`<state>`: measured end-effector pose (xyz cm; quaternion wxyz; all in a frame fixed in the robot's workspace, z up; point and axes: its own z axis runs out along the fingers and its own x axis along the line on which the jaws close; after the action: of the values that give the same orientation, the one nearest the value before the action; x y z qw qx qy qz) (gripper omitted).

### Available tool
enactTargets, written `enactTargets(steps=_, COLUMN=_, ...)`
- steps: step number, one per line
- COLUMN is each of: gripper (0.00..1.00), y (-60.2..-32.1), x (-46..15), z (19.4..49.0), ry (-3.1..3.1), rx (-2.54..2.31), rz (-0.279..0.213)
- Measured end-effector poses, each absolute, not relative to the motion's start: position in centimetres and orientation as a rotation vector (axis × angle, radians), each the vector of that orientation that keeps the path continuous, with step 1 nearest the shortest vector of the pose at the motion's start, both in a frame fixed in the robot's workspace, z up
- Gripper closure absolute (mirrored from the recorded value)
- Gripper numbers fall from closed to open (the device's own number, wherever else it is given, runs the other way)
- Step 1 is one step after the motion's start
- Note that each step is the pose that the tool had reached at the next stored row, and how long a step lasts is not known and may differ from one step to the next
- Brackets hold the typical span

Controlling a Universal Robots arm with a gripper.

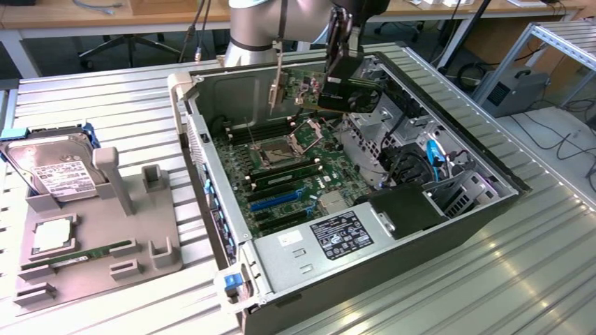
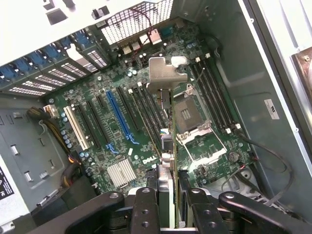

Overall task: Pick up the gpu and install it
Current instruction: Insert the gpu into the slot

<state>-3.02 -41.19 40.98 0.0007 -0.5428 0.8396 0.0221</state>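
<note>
The claw is partly closed on the gpu, gripping it by its upper edge in the upper middle of the exterior view. The card hangs clear above the motherboard of the open computer case, with its metal bracket toward the exterior view's left. In the wrist view the card shows edge-on between the two fingers, above the board beside the CPU socket. At the left of the exterior view, a hard drive and a memory stick sit in a grey holder on the slatted worktop.
</note>
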Motion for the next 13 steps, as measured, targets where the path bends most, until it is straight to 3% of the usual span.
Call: enactTargets(steps=13, gripper=0.73, y=-41.19, x=-3.01, z=40.97, ry=2.603, rx=-1.756, rz=0.069)
